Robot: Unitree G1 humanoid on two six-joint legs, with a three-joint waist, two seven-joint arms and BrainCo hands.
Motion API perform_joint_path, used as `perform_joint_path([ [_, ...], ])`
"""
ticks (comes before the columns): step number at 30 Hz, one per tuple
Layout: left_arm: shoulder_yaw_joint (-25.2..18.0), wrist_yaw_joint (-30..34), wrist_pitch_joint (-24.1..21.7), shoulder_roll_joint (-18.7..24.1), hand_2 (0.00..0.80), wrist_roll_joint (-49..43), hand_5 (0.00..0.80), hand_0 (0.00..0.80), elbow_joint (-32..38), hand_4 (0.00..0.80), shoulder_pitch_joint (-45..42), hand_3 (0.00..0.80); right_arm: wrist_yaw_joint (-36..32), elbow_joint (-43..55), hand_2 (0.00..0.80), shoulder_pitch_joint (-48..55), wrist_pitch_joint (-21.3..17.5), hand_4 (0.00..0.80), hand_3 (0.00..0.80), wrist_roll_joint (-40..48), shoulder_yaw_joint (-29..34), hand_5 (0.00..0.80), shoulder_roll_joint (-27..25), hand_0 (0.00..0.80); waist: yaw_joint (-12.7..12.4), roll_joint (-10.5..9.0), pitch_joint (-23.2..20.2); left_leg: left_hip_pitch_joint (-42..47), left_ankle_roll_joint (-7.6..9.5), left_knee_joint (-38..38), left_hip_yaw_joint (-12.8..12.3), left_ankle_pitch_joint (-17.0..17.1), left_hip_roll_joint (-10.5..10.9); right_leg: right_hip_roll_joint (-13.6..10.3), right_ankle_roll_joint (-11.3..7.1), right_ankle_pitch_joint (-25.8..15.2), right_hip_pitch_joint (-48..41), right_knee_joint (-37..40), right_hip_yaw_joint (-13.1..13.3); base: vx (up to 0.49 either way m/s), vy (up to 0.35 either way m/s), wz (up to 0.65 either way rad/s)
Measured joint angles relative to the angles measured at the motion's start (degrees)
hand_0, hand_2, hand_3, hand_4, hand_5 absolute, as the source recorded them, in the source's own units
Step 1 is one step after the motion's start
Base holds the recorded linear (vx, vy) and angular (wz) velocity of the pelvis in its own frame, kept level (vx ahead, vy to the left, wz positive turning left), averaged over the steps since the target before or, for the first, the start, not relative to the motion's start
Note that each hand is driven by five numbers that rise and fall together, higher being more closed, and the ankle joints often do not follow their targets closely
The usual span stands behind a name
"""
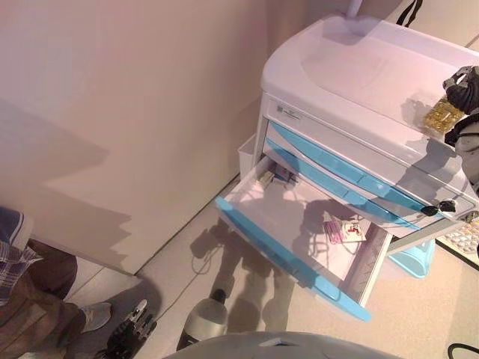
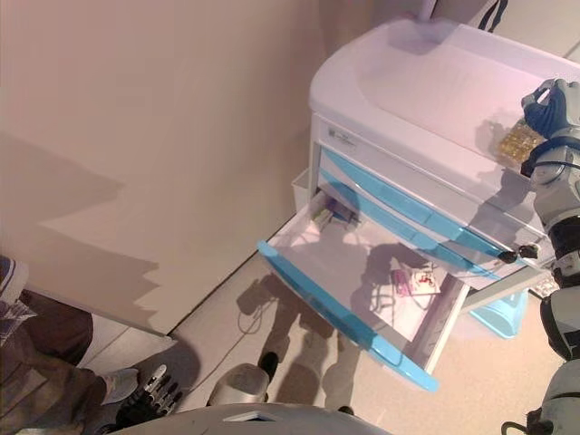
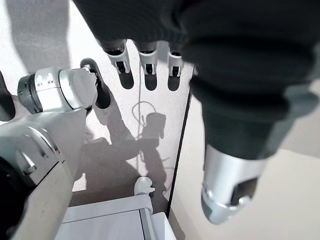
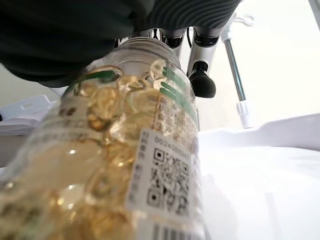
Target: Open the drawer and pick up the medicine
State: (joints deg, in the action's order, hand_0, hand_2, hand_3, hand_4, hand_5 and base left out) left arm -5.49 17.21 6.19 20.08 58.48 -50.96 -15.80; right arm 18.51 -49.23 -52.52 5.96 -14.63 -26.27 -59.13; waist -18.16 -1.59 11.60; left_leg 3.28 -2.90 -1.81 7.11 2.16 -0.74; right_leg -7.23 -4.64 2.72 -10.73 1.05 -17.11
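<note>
The right hand [image 2: 551, 101] is up at the far right of the head views, over the white top of the medical cart [image 1: 359, 67], and its fingers are curled round a clear medicine bottle [image 1: 443, 114] full of amber capsules. In the right wrist view the bottle [image 4: 125, 155] fills most of the picture, its white label with printed codes turned to the camera, and the dark-tipped fingers [image 4: 202, 82] close over its upper end just past the ribbed cover. Whether the bottle's base touches the cart top or hangs just above it cannot be told.

Below that hand and toward the robot, the cart's lowest drawer [image 1: 299, 224] stands pulled well out, its blue front [image 1: 288, 262] lowest and nearest the floor. Inside it, a small pink-and-white packet [image 1: 344, 230] lies near the right side wall, and a few small dark items [image 2: 333, 213] sit at the back left corner, too small to identify. The two blue-fronted drawers [image 1: 337, 168] above it are closed.

The left hand [image 1: 133, 325] hangs low at the bottom left of the head views, well apart from the cart and well above the floor. In its own wrist view its fingers [image 3: 145, 55] are straight and spread wide, holding nothing. A person's leg and light shoe [image 1: 93, 315] show just beside that hand.
</note>
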Motion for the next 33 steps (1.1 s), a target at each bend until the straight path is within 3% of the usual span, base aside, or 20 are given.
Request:
perform_joint_path([
  [21, 0.0, 0.7, 0.2, 0.1, 0.000, -0.1, 0.000, 0.000, -0.1, 0.000, 0.0, 0.000, -0.3, -2.5, 0.800, -1.5, 0.0, 0.800, 0.800, -0.2, -1.7, 0.800, 1.1, 0.800, -0.1, 0.00, 0.0, 0.4, -0.01, 0.0, 0.3, 0.0, 0.1, 0.0, 0.00, 0.0, -0.6, 0.1, -0.4, 0.006, 0.000, 0.00],
  [22, 0.0, 0.7, 0.2, 0.1, 0.000, -0.1, 0.000, 0.000, -0.1, 0.000, 0.0, 0.000, -0.3, -2.5, 0.718, -1.5, 0.0, 0.718, 0.718, -0.2, -1.7, 0.718, 1.3, 0.718, -0.1, 0.00, 0.0, 0.4, -0.01, 0.0, 0.3, 0.0, 0.1, 0.0, 0.00, 0.0, -0.6, 0.1, -0.3, 0.000, 0.000, 0.00],
  [24, 0.0, 0.8, 0.3, 0.1, 0.000, -0.2, 0.000, 0.000, -0.1, 0.000, 0.0, 0.000, -0.4, -2.5, 0.000, -1.3, 0.2, 0.000, 0.000, -0.2, -1.7, 0.000, 1.5, 0.000, 0.0, 0.00, 0.0, 0.4, -0.03, 0.0, 0.2, 0.0, 0.0, 0.0, 0.00, 0.0, -0.6, 0.1, -0.2, 0.000, 0.000, 0.00],
  [33, 0.0, 1.1, 0.2, 0.1, 0.000, -0.2, 0.000, 0.000, -0.5, 0.000, 0.0, 0.000, -0.1, -3.3, 0.000, -1.0, 0.3, 0.000, 0.000, -0.3, -1.7, 0.000, 1.8, 0.000, 0.0, 0.00, 0.0, 0.4, -0.02, 0.0, 0.1, 0.0, 0.1, 0.0, 0.00, 0.0, -0.6, 0.1, -0.1, 0.000, 0.000, 0.00],
])
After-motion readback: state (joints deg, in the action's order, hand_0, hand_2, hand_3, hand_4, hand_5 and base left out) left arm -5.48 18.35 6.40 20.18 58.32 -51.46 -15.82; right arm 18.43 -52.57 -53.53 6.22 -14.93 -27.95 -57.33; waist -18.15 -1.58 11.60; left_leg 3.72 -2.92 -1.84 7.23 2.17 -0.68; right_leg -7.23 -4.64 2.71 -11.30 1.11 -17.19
